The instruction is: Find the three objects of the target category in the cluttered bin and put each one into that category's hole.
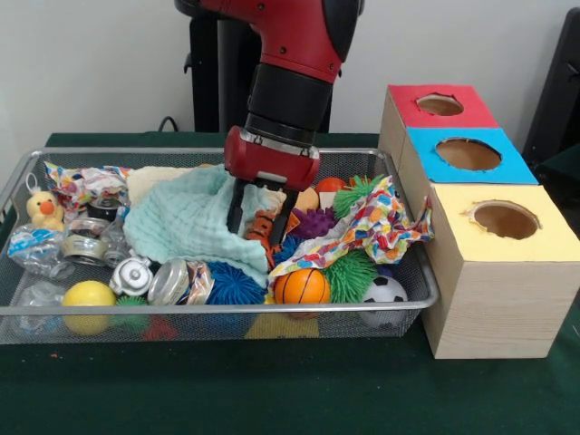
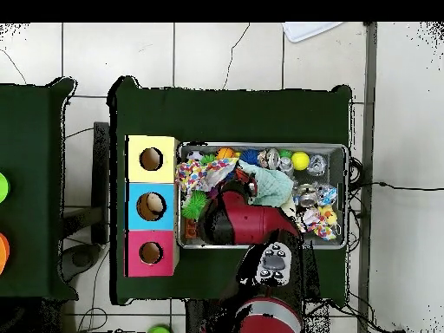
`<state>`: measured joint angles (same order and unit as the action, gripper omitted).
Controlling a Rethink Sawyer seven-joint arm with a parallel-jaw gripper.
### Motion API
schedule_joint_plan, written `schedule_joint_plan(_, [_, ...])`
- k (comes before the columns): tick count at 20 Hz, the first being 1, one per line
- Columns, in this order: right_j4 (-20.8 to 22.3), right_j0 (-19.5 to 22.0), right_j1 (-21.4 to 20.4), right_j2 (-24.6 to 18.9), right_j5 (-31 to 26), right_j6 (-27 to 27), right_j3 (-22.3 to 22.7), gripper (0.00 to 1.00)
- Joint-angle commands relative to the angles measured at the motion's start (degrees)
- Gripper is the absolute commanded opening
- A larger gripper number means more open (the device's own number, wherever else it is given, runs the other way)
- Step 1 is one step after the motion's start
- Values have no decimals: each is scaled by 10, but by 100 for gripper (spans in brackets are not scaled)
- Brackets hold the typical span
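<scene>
Claw (image 1: 261, 223) fingers are seen spread open, straddling the orange striped tiger (image 1: 262, 230) mid-bin (image 1: 18, 188), directly beneath (partly under the mint cloth (image 1: 186, 224)). Only a straight descent seems needed; the red-topped hole (image 1: 439, 104) lies well apart.

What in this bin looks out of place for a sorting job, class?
Two loose cloths: a mint towel and a colourful spotted cloth lie draped over the toys in the wire bin, partly hiding the tiger between the hand fingers.

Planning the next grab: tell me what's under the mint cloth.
An orange striped tiger peeks out at the mint cloth's edge, between the gripper's fingers. The rest beneath is covered.
</scene>
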<state>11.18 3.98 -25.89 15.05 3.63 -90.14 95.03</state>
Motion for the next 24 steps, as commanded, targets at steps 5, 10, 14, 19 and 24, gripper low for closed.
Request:
schedule_joint_plan(5, [-29, 19, 50, -81, 13, -115, -2, 100])
schedule_joint_plan(10, [-52, 21, 48, -91, -3, -129, 14, 100])
schedule_joint_plan(14, [-73, 24, 47, -98, -43, -128, 23, 100])
schedule_joint_plan(19, [-101, 17, 53, -90, -97, -119, 25, 100])
schedule_joint_plan(24, [-118, 9, 56, -81, -134, -107, 21, 100])
